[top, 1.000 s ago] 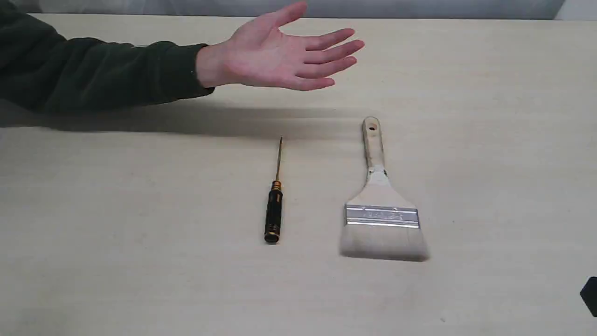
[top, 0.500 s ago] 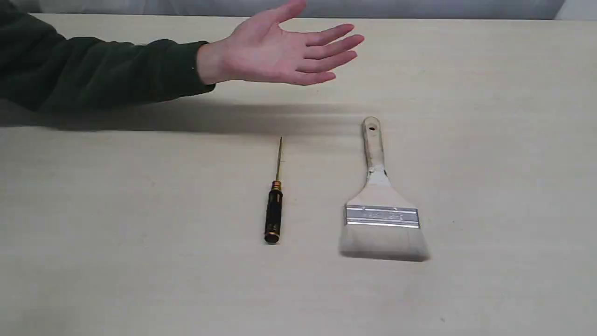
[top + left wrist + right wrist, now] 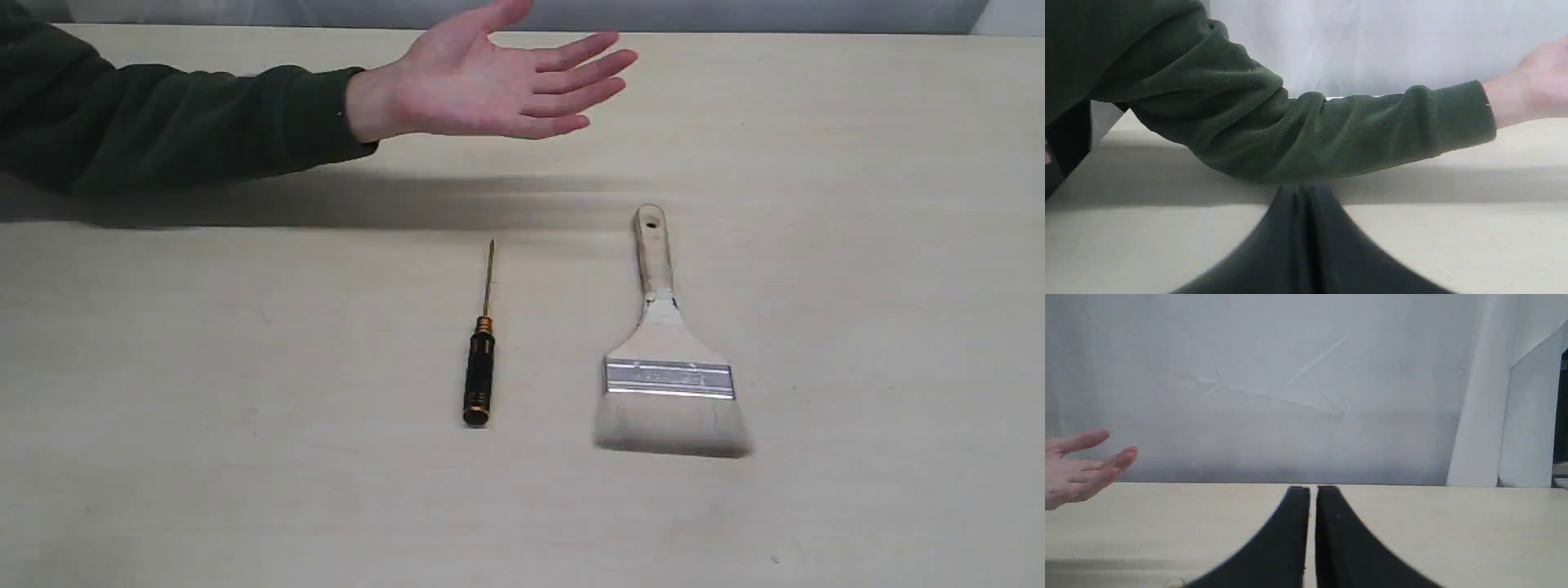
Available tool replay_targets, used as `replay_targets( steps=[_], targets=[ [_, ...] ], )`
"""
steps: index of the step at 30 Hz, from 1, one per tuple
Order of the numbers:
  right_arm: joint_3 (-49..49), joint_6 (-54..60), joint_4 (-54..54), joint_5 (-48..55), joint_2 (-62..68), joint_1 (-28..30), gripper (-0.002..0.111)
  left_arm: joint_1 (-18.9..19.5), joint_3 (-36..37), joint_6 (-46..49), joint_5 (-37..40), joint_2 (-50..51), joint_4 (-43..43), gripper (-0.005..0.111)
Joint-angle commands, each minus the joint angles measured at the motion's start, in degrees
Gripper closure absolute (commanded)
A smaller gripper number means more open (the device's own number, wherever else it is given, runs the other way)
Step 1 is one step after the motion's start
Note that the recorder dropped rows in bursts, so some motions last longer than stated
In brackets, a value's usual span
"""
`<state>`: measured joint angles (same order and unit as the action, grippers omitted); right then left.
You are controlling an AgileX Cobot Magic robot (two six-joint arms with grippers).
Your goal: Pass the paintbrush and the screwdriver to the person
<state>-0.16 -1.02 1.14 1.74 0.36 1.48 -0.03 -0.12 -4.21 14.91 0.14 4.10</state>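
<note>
**Palm a touch higher, tools unmoved**

The left gripper and right gripper have their fingers together and hold nothing. On the table, the screwdriver and paintbrush lie parallel and apart, with bare surface around them. Beyond them, the person's hand hovers palm-up, slightly higher than before.

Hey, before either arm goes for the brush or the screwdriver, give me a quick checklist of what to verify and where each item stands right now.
1. The person's palm is open, facing up, above the table: ok.
2. The paintbrush lies flat, with nothing on it: ok.
3. The screwdriver lies apart from the paintbrush, uncovered: ok.
4. The left hand is open for a grasp: not ok, its jaws are together and it holds nothing.
5. The right hand is open for a grasp: not ok, only a thin slit shows between its jaws.
6. Either hand is lined up over a tool: cannot tell, as neither appears in the exterior view.
</note>
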Motion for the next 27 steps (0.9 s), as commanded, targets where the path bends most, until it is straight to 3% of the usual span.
replay_targets(
  steps=[1,9,14,21,27],
  targets=[
    [0.2,0.2,6.4,-3.3,-0.4,0.3,0.104,-0.4,0.1,-0.1,-0.6,-0.1,-0.1,0.107],
    [0.2,-0.1,15.2,-8.7,-0.4,0.3,0.104,-0.4,0.1,-0.1,-0.5,-0.1,-0.2,0.107],
    [0.2,-4.3,15.0,-10.3,-0.4,0.3,0.104,-0.4,0.1,-0.1,-0.6,-0.1,-0.2,0.107],
    [-12.8,-5.0,15.0,-2.1,-0.1,0.3,0.104,-0.4,0.1,-0.1,-0.6,-0.1,-0.2,0.107],
    [-26.0,-0.8,15.2,6.2,9.3,0.3,0.104,-0.4,0.1,-0.1,-0.6,-0.1,-0.2,0.107]
  ],
)
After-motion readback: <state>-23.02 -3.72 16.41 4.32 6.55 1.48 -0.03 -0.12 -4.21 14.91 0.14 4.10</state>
